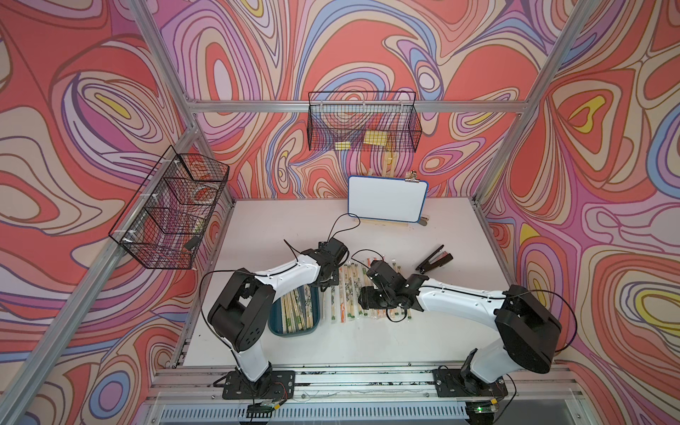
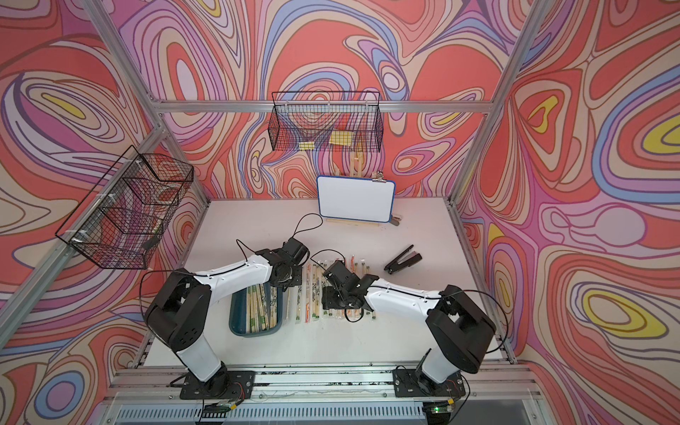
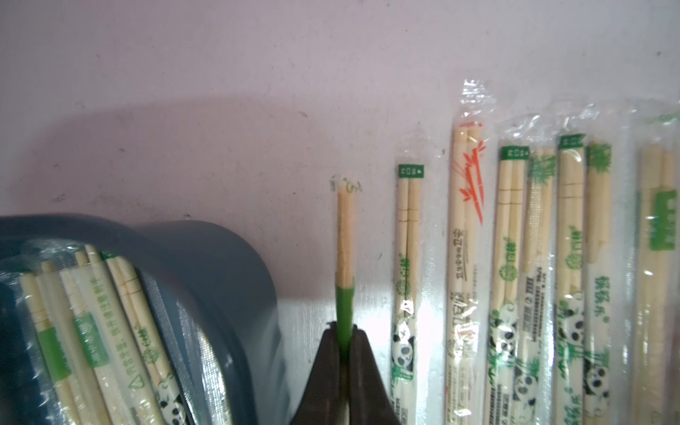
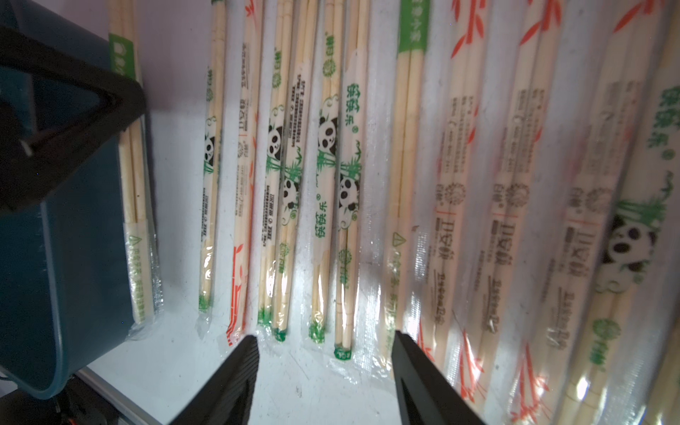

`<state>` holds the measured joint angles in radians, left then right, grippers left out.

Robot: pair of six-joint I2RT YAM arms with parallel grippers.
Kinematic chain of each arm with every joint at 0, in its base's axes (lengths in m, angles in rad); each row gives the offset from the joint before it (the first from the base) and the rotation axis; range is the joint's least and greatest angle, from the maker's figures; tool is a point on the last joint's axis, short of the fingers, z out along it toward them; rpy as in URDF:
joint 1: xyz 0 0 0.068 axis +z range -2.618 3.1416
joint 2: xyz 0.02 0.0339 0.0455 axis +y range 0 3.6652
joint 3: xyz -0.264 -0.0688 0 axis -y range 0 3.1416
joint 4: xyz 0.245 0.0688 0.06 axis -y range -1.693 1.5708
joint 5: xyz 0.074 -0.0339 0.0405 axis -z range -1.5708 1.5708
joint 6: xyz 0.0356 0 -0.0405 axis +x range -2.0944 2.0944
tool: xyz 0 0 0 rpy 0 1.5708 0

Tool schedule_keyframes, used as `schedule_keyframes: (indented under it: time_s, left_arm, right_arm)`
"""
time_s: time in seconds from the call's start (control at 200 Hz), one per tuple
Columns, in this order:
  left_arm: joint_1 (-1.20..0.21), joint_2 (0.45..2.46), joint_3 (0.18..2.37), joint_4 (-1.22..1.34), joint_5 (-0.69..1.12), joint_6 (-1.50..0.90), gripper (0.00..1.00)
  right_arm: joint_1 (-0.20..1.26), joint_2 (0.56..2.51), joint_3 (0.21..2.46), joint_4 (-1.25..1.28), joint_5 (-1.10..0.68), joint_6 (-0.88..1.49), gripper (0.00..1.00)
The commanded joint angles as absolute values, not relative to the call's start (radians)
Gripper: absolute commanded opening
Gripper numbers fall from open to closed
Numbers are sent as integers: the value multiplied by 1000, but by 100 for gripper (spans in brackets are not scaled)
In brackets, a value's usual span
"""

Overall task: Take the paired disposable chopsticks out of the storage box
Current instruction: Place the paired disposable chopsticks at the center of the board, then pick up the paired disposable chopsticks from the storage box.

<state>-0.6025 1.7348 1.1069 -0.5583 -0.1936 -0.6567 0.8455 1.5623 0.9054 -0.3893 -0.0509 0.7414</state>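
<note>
The left hand [image 3: 344, 353] is clamped on the green band of one light, stiff chopstick pair [image 3: 345, 235] just beside the teal storage box [image 3: 220, 257], which holds more pairs [image 3: 92, 312], while the right hand [image 4: 325, 340] hangs with jaws apart over slippery sleeved pairs [image 4: 327, 147] lined up on the table [image 3: 184, 110], each probably best pinched across its narrow width.

place: robot lab cell | cues: aluminium frame [image 1: 294, 106], patterned backdrop walls [image 1: 368, 44]

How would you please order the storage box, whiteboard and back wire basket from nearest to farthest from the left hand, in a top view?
1. storage box, just beside the left hand.
2. whiteboard, standing farther back.
3. wire basket, hung high behind the whiteboard.
</note>
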Motion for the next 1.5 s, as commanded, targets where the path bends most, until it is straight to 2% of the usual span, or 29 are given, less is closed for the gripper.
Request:
schedule_keyframes:
  time_s: [0.0, 0.13, 0.275, 0.526, 0.881, 1.207, 1.412, 1.497]
  left_arm:
    - [-601, 1767, 1137, -552, -187, -646, 4]
    - [-601, 1785, 1161, -555, -191, -644, 18]
    - [-601, 1781, 1185, -551, -180, -638, 44]
    - [-599, 1703, 1199, -552, -158, -624, 53]
    - [-509, 1426, 1051, -670, -182, -655, 63]
    - [-409, 1295, 939, -732, -176, -663, 58]
    - [-402, 1314, 893, -699, -136, -696, 40]
    - [-402, 1337, 864, -661, -113, -715, 36]
  right_arm:
    - [844, 1571, 931, -392, -46, 738, 63]
    - [843, 1573, 931, -400, -33, 744, 63]
    - [843, 1578, 939, -422, -4, 749, 63]
    - [843, 1576, 990, -502, 46, 756, 63]
    - [845, 1582, 1107, -558, 60, 756, 63]
    - [857, 1615, 1140, -523, 23, 788, 63]
    - [866, 1607, 1108, -487, -3, 804, 63]
    - [867, 1598, 1098, -475, -12, 806, 63]
